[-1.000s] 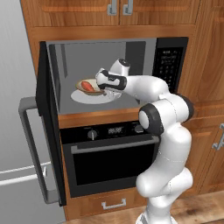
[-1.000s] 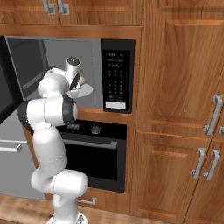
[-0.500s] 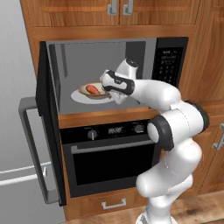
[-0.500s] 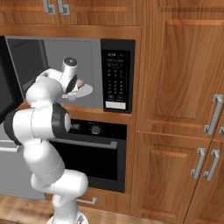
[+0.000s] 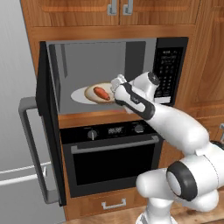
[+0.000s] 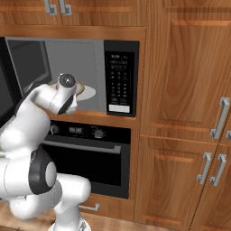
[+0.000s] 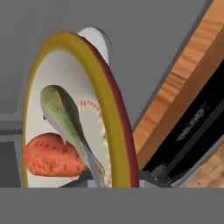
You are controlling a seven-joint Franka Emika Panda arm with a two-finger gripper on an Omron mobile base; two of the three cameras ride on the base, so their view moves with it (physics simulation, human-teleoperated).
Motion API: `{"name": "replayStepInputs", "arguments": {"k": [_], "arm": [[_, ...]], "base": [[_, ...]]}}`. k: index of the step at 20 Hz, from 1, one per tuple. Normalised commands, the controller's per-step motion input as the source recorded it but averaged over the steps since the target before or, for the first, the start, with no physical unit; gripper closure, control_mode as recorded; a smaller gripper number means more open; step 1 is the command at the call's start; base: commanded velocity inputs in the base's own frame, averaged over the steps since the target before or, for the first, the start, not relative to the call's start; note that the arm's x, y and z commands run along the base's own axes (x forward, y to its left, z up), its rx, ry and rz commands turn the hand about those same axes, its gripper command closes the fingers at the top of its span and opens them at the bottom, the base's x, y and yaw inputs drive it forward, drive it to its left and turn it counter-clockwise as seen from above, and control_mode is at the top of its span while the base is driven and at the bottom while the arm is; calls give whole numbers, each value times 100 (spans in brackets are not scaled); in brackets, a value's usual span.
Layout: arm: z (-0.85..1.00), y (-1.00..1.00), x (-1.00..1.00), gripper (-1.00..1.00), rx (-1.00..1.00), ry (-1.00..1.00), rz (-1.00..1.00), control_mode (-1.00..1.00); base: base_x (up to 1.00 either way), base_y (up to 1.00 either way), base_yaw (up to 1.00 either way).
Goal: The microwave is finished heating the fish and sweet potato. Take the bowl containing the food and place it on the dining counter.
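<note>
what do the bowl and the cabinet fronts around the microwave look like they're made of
The bowl looks like glazed ceramic: smooth yellow rim with a dark red outer edge and a pale inside bearing a red painted pattern. It could be hard plastic; the render leaves that open. The cabinet fronts look like varnished wood: warm brown with visible grain and a slight sheen. Their handles look like brushed grey metal.

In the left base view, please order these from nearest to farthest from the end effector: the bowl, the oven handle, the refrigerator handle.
1. The bowl, in the microwave, right at the end effector.
2. The oven handle, below the end effector.
3. The refrigerator handle, far left and lower.
</note>
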Motion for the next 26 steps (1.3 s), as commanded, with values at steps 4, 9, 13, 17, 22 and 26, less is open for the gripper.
{"name": "replayStepInputs", "arguments": {"k": [4, 9, 13, 17, 22, 26], "arm": [[92, -13, -100, 100, 3, -4, 0, -100], [100, -16, -100, 100, 0, 0, 0, -100], [97, -50, -100, 100, 0, 5, 1, -100], [41, -23, -89, 100, 0, -1, 3, -100], [0, 0, -6, 100, 0, -1, 0, -100], [0, 0, -29, 100, 0, 0, 0, -100]], "base": [[0, 0, 0], [0, 0, 0], [0, 0, 0], [0, 0, 0], [0, 0, 0], [0, 0, 0]]}}
